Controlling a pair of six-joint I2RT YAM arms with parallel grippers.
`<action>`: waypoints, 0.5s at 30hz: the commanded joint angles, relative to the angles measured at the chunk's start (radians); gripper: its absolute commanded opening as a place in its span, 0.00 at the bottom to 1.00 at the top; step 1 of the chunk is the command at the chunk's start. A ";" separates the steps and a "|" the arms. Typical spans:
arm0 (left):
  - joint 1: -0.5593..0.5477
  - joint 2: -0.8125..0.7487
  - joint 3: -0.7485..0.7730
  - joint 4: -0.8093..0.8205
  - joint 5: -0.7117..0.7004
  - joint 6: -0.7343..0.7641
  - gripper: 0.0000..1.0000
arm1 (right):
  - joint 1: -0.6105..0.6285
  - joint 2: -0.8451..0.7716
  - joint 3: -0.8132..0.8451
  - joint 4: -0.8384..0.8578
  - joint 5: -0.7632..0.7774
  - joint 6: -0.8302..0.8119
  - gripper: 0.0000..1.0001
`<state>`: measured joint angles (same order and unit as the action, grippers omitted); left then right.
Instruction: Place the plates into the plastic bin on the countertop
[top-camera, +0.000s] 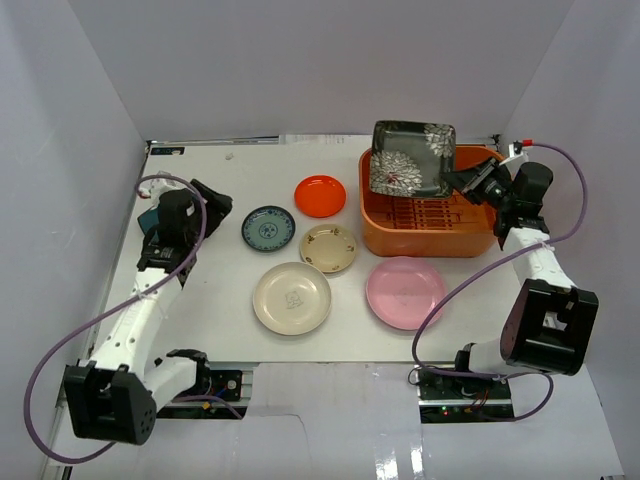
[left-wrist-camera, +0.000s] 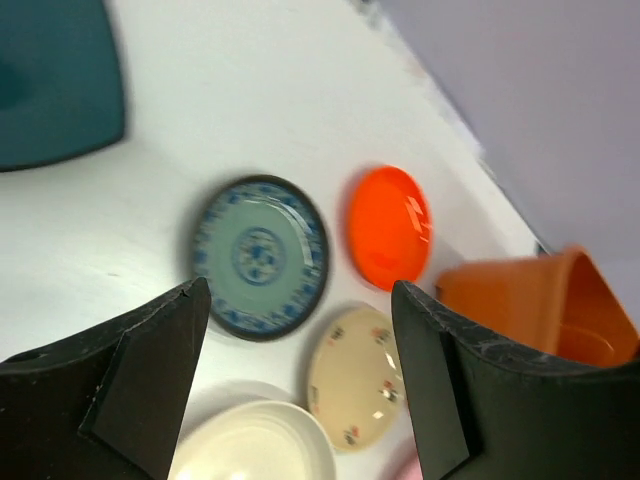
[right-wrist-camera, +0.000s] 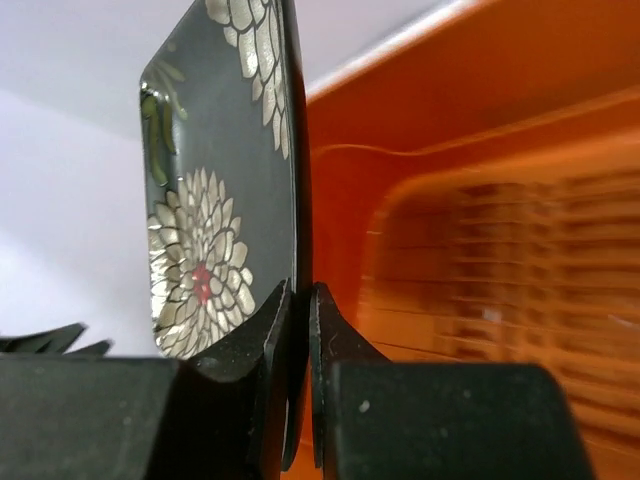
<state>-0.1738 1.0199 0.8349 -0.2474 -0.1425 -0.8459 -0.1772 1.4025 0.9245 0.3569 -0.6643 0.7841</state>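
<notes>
My right gripper (top-camera: 465, 182) (right-wrist-camera: 300, 295) is shut on the edge of the square dark floral plate (top-camera: 412, 158) (right-wrist-camera: 215, 180), holding it tilted on edge over the far side of the orange plastic bin (top-camera: 425, 243) (right-wrist-camera: 480, 200). My left gripper (top-camera: 212, 197) (left-wrist-camera: 300, 290) hangs open and empty above the left of the countertop (top-camera: 220, 170). On the countertop lie the orange-red plate (top-camera: 320, 195) (left-wrist-camera: 390, 227), blue-patterned plate (top-camera: 268, 228) (left-wrist-camera: 260, 255), tan plate (top-camera: 328, 248) (left-wrist-camera: 355, 375), cream plate (top-camera: 291, 298) (left-wrist-camera: 250, 445) and pink plate (top-camera: 404, 292). The square teal plate (left-wrist-camera: 50, 80) lies mostly under my left arm.
Pale walls close in the countertop on the left, back and right. The bin (left-wrist-camera: 540, 310) stands at the back right near the right wall. Purple cables loop beside both arms.
</notes>
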 joint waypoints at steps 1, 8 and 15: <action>0.159 0.058 0.009 -0.058 0.079 0.031 0.84 | -0.033 -0.060 0.072 -0.136 0.086 -0.161 0.08; 0.416 0.134 -0.005 -0.108 0.166 0.062 0.85 | -0.034 -0.011 0.157 -0.334 0.253 -0.361 0.08; 0.527 0.246 -0.023 -0.110 0.109 0.100 0.85 | -0.021 0.075 0.215 -0.434 0.322 -0.440 0.08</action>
<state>0.3210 1.2247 0.8253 -0.3363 -0.0116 -0.7815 -0.2081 1.4845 1.0565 -0.1364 -0.3496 0.3737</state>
